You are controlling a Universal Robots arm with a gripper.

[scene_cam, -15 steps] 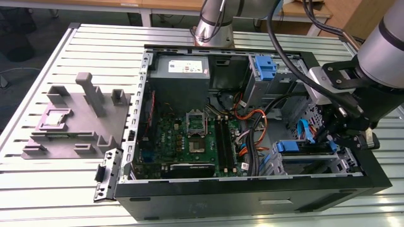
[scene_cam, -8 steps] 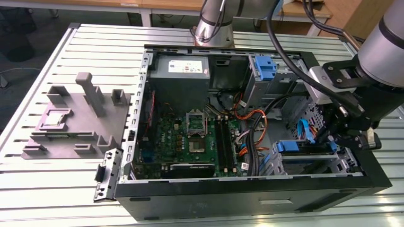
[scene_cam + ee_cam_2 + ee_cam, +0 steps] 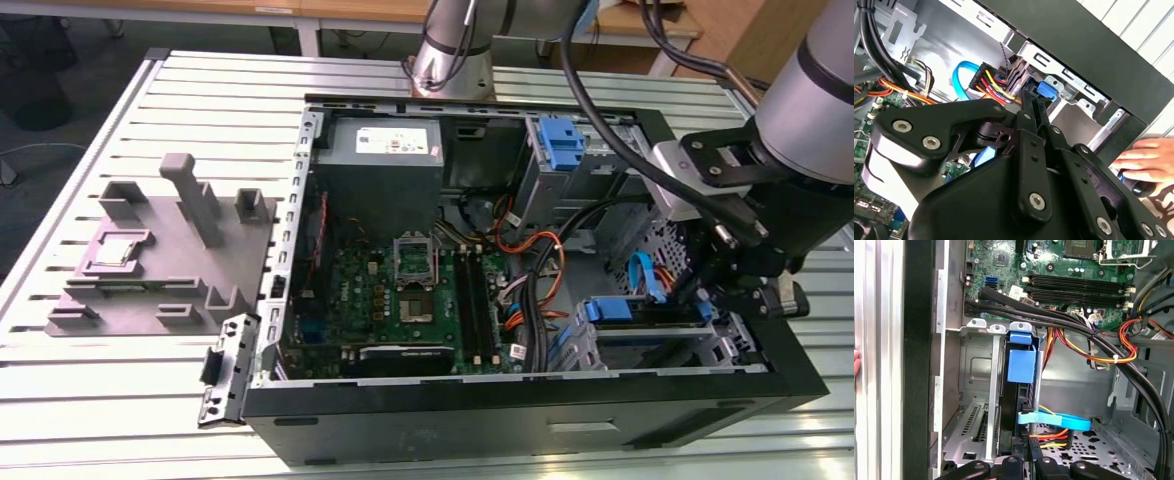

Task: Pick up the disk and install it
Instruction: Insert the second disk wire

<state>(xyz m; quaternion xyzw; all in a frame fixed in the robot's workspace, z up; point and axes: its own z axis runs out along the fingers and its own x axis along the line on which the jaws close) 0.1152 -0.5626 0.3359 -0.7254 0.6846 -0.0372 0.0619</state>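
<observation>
The disk (image 3: 638, 312) sits in the drive cage at the front corner of the open computer case, toward the exterior view's right. In the first wrist view the disk (image 3: 1015, 405) stands edge-on in its bay, its blue carrier tab (image 3: 1021, 365) at the end toward the motherboard. My gripper (image 3: 1030, 446) is at the disk's other end, beside the power plug. In the second wrist view my gripper (image 3: 1031, 97) has its fingers drawn together, tips against the blue carrier (image 3: 1046, 91). It looks nearly shut, with something thin between the fingers. In the exterior view my gripper (image 3: 721, 295) hangs over the cage.
A blue data cable (image 3: 1054, 420) and orange-yellow power wires (image 3: 1094, 352) run close by the bay. A second blue bracket (image 3: 561, 140) sits in the upper cage. A person's hand (image 3: 1146, 160) rests outside the case wall. A grey fixture (image 3: 154, 250) stands on the table.
</observation>
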